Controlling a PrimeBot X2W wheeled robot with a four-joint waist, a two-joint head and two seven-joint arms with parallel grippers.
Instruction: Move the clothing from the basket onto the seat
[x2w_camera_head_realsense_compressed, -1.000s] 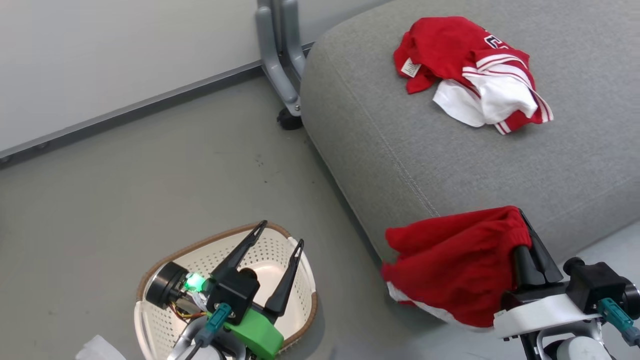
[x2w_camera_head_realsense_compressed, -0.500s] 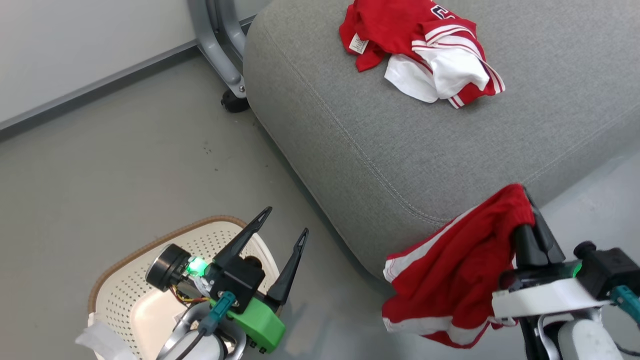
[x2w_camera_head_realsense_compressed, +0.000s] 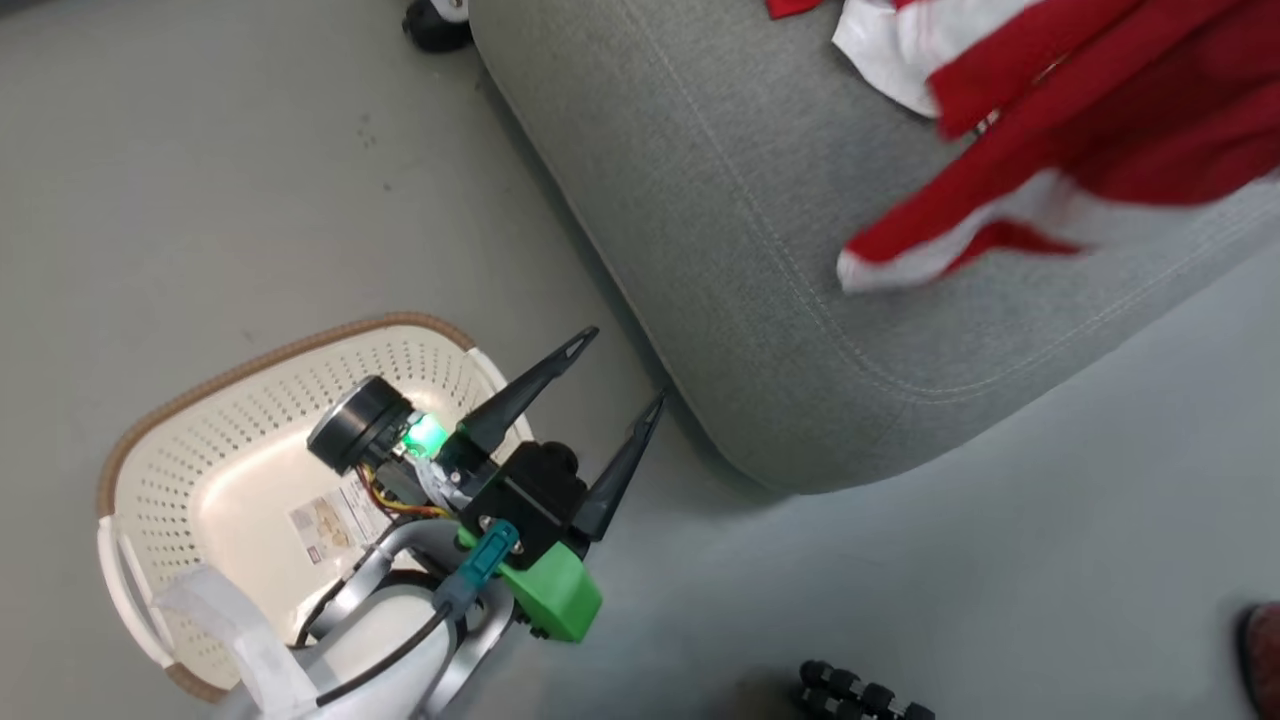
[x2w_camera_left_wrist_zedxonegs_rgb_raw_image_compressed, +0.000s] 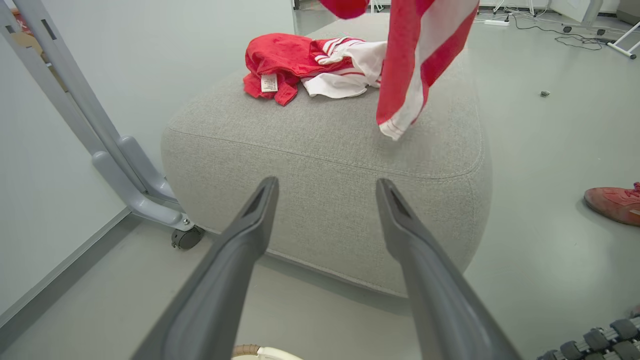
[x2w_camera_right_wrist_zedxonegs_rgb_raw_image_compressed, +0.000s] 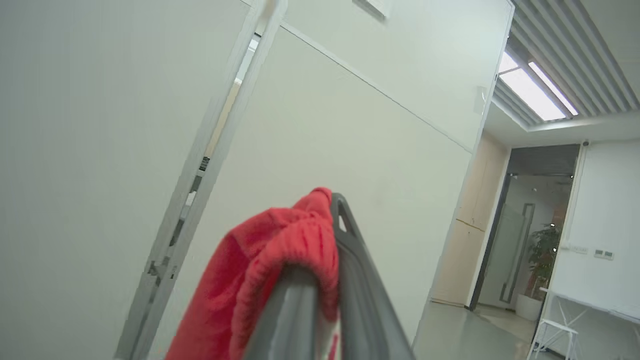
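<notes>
Our right gripper (x2w_camera_right_wrist_zedxonegs_rgb_raw_image_compressed: 331, 204) is clamped shut on the ribbed waistband of the red elastic-waisted shorts with white side stripes (x2w_camera_left_wrist_zedxonegs_rgb_raw_image_compressed: 407, 70). Its fingers point up along the wall, so the cloth falls away beneath the hand. That is the relation our next move turns on: the shorts hang as one long strip straight below the right hand, long axis vertical, and the large light-grey fabric-upholstered seat (x2w_camera_left_wrist_zedxonegs_rgb_raw_image_compressed: 320, 150) lies under their lower hem. In the left wrist view the hem sits over the cushion top, but we cannot tell whether it touches the fabric. Beyond the hanging strip, the crumpled red-and-white jersey (x2w_camera_left_wrist_zedxonegs_rgb_raw_image_compressed: 295, 57) already lies on the seat, apart from the hem. Our left gripper (x2w_camera_head_realsense_compressed: 625, 368) is spread wide and holds nothing. It hovers above the seat-side rim of the cream-white perforated plastic basket with a brown woven-look rim (x2w_camera_head_realsense_compressed: 270, 347), fingertips aimed at the seat's side, and the basket's bare pale floor is in plain view. We judge that the right arm alone must act, lowering and letting go, with free cushion beside the jersey.
</notes>
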